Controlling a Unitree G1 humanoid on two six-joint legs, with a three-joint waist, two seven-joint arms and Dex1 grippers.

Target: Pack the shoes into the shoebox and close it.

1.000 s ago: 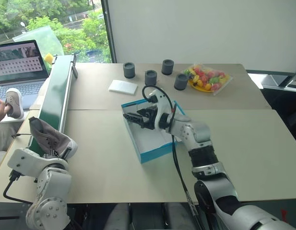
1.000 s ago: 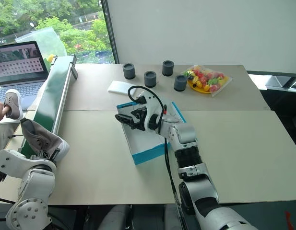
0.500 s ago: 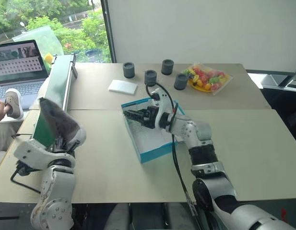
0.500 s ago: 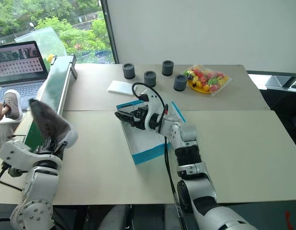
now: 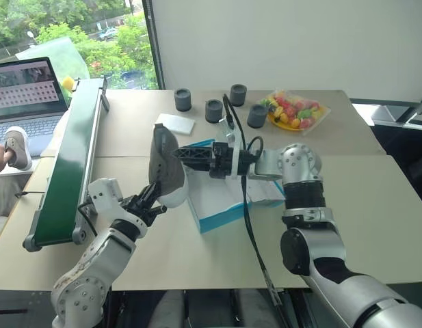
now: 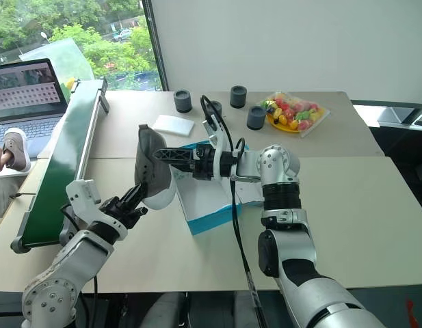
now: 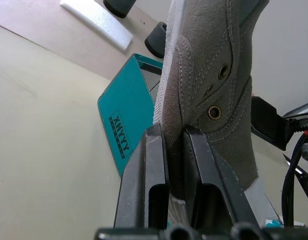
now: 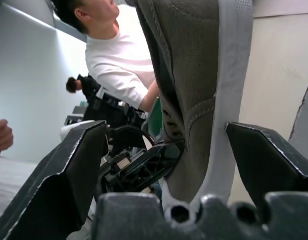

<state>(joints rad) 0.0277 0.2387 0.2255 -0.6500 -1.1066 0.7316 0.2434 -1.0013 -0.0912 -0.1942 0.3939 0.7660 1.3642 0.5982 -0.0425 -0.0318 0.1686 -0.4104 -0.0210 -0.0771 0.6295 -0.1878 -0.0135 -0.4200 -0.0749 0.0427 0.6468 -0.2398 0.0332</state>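
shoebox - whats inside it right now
The blue shoebox shows a bare white floor with no shoe in it. The right gripper and the sneaker held by the left gripper cover its far-left part.

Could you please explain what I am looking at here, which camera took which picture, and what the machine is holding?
This is a two-armed humanoid robot at a table. Two pictures come from cameras in its head, looking down over its arms; the other two come from cameras on each wrist. The left end effector is shut on a grey sneaker, held upright beside the open blue shoebox. The right end effector is open and points at the sneaker, its fingers either side of it in the right wrist view. Also on the table: four dark cups, a white pad, a bag of toy fruit and a green conveyor. At the left edge a person's hand holds a second sneaker.
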